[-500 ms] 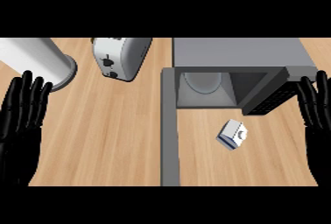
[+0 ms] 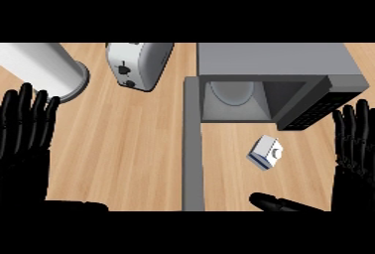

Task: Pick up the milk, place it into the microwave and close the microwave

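Head view: milk carton (image 2: 267, 152) lies on the counter (image 2: 139, 149) before the open microwave (image 2: 271, 74); left hand (image 2: 26, 134) and right hand (image 2: 355, 144) both open, empty.

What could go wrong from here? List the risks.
1. The milk is small and lies tilted on the counter, so the right hand, open and off to its side, may knock it away rather than grasp it.
2. The microwave mouth is narrow; the milk could catch its frame going in.
3. The open door juts across the counter, where a forearm might bump it.
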Motion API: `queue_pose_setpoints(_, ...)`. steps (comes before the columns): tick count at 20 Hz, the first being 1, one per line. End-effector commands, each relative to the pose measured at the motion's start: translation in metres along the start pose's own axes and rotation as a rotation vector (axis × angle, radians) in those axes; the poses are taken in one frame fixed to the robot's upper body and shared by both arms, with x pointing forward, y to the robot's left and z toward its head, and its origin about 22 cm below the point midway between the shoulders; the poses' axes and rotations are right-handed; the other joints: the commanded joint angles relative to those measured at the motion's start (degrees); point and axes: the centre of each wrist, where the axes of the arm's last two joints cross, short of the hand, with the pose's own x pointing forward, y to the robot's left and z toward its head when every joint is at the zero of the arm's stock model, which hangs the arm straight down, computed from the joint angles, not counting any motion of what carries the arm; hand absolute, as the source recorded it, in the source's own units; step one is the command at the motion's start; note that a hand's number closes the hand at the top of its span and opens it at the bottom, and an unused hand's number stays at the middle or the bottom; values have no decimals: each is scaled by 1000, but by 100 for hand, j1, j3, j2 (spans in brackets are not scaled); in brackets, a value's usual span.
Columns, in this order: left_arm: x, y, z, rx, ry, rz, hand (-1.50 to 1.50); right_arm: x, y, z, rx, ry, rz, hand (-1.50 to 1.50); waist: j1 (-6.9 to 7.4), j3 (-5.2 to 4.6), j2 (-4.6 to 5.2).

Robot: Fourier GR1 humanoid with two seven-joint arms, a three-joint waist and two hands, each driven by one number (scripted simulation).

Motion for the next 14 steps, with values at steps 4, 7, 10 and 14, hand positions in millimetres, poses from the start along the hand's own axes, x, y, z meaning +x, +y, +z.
queue_pose_setpoints(4,0,9,42,54,41,56,-150,16,36,45,-18,35,11,-150,25,7,4)
queue_pose_setpoints(7,24,5,62,71,34,57,-150,31,40,59,-55,34,23,-150,29,6,-11)
queue_pose_setpoints(10,24,20,75,39,43,60,-150,19,41,62,-76,52,58,-150,23,9,3)
queue_pose_setpoints(14,35,43,99,52,40,45,-150,9,47,64,-70,49,123,-150,59,8,1)
